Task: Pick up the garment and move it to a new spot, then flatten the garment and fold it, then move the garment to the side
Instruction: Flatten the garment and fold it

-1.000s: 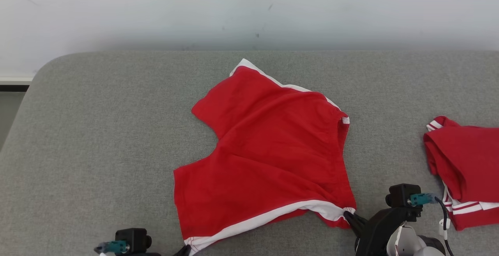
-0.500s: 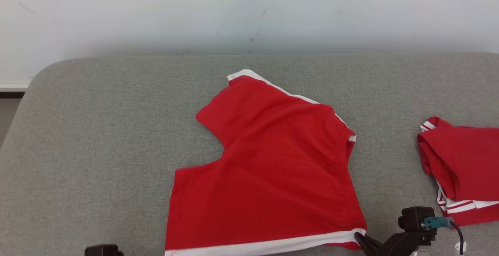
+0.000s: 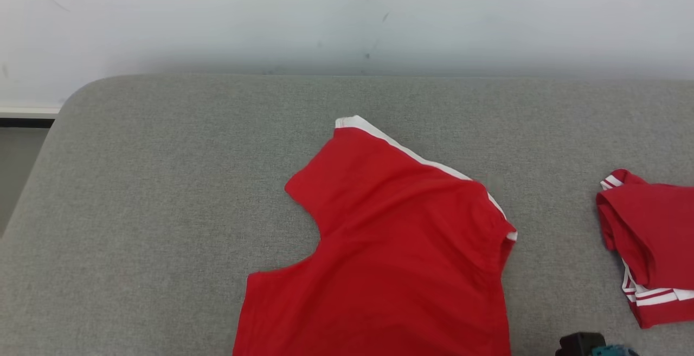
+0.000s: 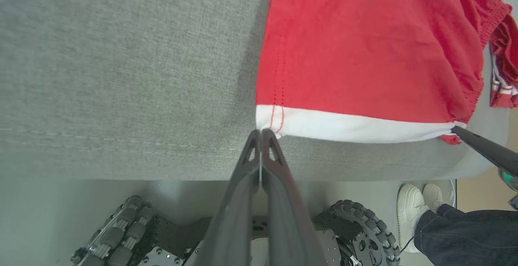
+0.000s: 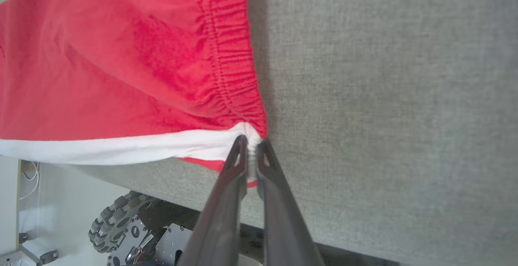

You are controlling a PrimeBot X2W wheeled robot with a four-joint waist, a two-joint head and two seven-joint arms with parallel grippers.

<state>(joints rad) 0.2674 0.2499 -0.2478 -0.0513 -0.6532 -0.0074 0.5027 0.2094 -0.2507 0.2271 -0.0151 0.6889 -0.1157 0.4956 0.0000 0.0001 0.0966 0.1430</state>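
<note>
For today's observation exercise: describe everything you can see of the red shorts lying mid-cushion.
The red shorts look like soft knit cloth, with a white side stripe and a gathered elastic waistband. They lie spread nearly flat on the grey upholstered cushion, near its front edge. The left gripper is shut on the stripe's hem corner, the right gripper on its waistband corner.

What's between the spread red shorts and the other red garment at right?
In the head view, bare grey cushion lies between the red shorts and the other red garment; they don't touch.
</note>
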